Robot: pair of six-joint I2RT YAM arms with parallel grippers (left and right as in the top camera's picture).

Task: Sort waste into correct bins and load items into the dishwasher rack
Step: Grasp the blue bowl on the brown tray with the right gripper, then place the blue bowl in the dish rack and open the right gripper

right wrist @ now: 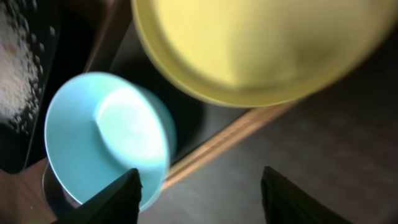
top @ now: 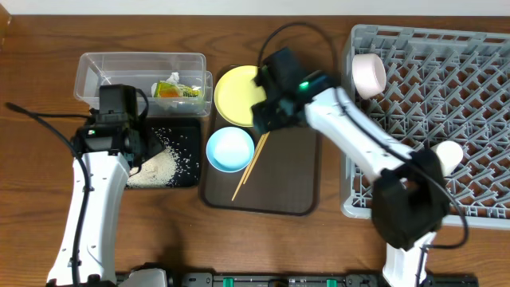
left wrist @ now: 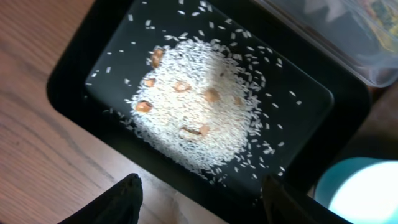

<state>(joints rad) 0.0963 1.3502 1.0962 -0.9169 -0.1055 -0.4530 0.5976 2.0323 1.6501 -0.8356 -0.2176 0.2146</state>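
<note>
Yellow plate (top: 231,92) half hidden, chopsticks (right wrist: 236,134) blurred

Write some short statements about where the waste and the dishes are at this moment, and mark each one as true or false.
1. The snack wrapper lies inside the clear container. True.
2. The rice fills the light blue bowl. False: it lies in the black tray; the bowl looks empty.
3. The chopsticks lie on the brown serving tray, beside the bowl. True.
4. The yellow plate stands in the dishwasher rack. False: it is over the brown serving tray.
5. The left gripper holds the wrapper. False: it is open and empty above the black tray.
</note>
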